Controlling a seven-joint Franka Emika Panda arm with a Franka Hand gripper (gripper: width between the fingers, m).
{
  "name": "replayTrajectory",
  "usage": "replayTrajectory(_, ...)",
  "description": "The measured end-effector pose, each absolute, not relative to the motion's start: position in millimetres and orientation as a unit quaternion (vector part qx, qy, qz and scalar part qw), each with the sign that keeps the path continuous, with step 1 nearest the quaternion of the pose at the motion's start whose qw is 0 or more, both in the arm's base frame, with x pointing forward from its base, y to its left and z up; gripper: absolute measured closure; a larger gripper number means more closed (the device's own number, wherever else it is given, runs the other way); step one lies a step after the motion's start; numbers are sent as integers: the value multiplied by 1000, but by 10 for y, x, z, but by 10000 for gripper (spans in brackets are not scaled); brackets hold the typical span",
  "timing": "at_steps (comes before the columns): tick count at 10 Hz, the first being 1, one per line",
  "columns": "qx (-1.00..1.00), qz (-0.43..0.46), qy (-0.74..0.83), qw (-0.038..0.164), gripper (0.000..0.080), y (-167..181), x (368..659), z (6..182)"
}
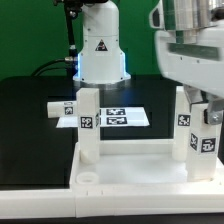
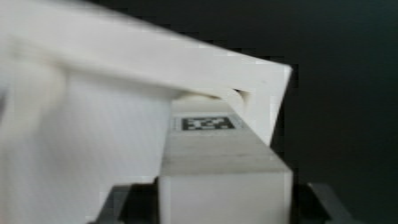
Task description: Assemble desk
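The white desk top [image 1: 130, 170] lies flat at the front of the black table, rim up, with a corner hole [image 1: 87, 178]. One tagged leg [image 1: 88, 125] stands upright at its left corner and another [image 1: 183, 125] at its right side. Beside that one is a third leg [image 1: 206, 142], and my gripper [image 1: 207, 112] comes down from above and is shut on it. In the wrist view this leg [image 2: 222, 160] fills the gap between my dark fingers [image 2: 134, 200], its tag facing the camera, and the desk top [image 2: 89, 120] is a blurred white area next to it.
The marker board [image 1: 112, 117] lies flat behind the desk top. Another white tagged piece [image 1: 62, 108] lies at the board's left end. The robot's base [image 1: 100, 50] stands at the back, with cables beside it.
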State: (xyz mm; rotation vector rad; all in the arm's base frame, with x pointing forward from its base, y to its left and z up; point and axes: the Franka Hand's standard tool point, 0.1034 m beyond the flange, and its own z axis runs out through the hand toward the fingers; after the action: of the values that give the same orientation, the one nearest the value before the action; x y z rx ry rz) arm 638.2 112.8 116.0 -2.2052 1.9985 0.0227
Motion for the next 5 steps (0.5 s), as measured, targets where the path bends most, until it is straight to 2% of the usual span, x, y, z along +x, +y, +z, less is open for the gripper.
replayTrajectory(1,-698,9,710,90,511,1119,6383,1157)
replayTrajectory(3,-759,2,645,87,511,1125,6378,1156)
replayTrajectory(5,-872,-17,482,80,267,1159,6384,1132)
